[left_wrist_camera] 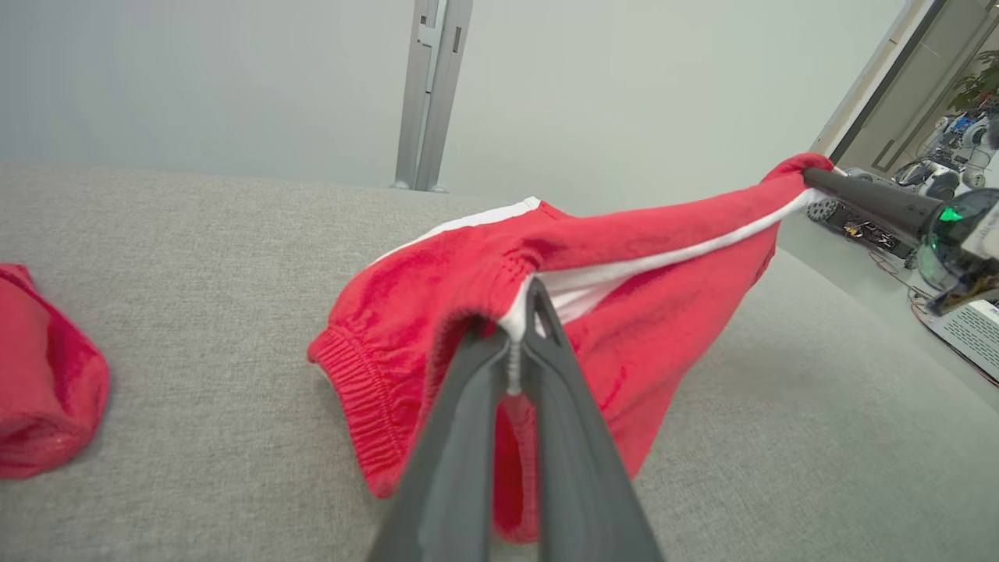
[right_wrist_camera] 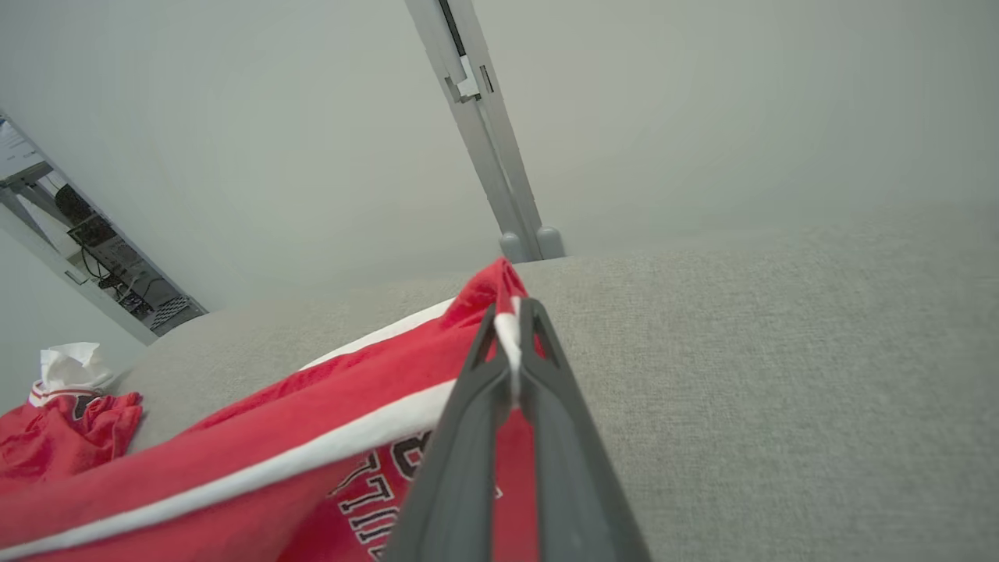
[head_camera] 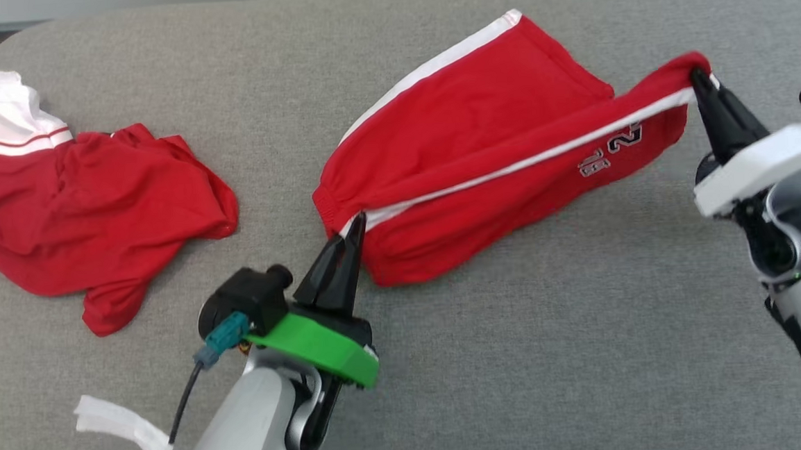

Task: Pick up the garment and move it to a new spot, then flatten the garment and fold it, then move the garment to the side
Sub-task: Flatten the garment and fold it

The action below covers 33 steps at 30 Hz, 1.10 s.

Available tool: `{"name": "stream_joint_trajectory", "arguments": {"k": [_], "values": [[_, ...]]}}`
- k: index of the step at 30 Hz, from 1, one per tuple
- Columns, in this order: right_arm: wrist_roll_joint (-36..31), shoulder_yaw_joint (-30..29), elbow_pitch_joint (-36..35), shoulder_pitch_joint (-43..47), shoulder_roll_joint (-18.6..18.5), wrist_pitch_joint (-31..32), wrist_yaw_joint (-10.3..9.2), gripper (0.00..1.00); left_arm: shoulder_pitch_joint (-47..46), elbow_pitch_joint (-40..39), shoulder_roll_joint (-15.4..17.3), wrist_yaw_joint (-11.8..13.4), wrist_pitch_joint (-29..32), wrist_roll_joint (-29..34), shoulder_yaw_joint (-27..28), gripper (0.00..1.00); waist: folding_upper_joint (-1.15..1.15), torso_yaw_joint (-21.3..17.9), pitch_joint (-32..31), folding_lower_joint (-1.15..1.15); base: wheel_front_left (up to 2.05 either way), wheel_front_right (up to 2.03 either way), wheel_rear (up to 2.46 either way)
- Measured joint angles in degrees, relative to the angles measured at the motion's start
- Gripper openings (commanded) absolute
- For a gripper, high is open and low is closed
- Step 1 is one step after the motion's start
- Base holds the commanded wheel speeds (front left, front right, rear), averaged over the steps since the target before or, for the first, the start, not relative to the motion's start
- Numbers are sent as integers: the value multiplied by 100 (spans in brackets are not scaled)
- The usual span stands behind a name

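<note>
The garment (head_camera: 478, 137) is a pair of red shorts with white side stripes and lettering, stretched across the grey cushion. My left gripper (head_camera: 356, 222) is shut on its elastic waistband at the white stripe, seen close up in the left wrist view (left_wrist_camera: 521, 312). My right gripper (head_camera: 697, 76) is shut on the leg hem at the far right end, and its own view shows the pinched hem (right_wrist_camera: 511, 316). The near edge of the garment (left_wrist_camera: 624, 250) hangs taut and lifted between the two grips, while its far leg lies on the cushion.
A second red garment (head_camera: 80, 210) with a white collar lies crumpled at the left of the grey cushion (head_camera: 520, 357). A white strip (head_camera: 124, 423) lies near the front left. A metal post (left_wrist_camera: 429, 94) stands behind the cushion's back edge.
</note>
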Motion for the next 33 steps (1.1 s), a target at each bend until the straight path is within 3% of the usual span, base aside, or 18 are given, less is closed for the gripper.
{"name": "stream_joint_trajectory", "arguments": {"k": [10, 18, 19, 20, 21, 22, 33], "values": [[-291, 259, 1737, -2127, -71, 319, 2, 0, -1405, 786, -131, -10, -8, -314, -147, 0, 0, 507, 714, 0, 0, 0, 0], [-481, 497, 2932, -3039, 60, 168, 2, 0, -1775, 946, -141, -10, -8, -602, -493, 0, 0, 876, 1152, 0, 0, 0, 0], [-489, 536, 3031, -3087, 82, 115, 2, 12, -1794, 957, -140, -10, -8, -638, -538, 8, 0, 921, 1187, 0, 0, 0, 0], [-488, 566, 3090, -3125, 97, 67, 2, 64, -1806, 964, -138, -10, -8, -659, -560, 22, 0, 952, 1210, 0, 0, 0, 0], [-463, 609, 3145, -3170, 113, 15, 1, 100, -1818, 971, -140, -10, -8, -683, -586, 45, 0, 989, 1235, 1, 0, 0, 0], [-410, 643, 3199, -3199, 127, -26, 2, 100, -1828, 970, -140, -1, -8, -689, -594, 100, 0, 1019, 1252, 0, 0, 0, 0], [-107, 1451, 3353, -2828, -171, -412, 1, 100, -1368, 760, -142, 226, -8, 31, -426, 100, 0, 1041, 943, 0, 0, 0, 0]]}}
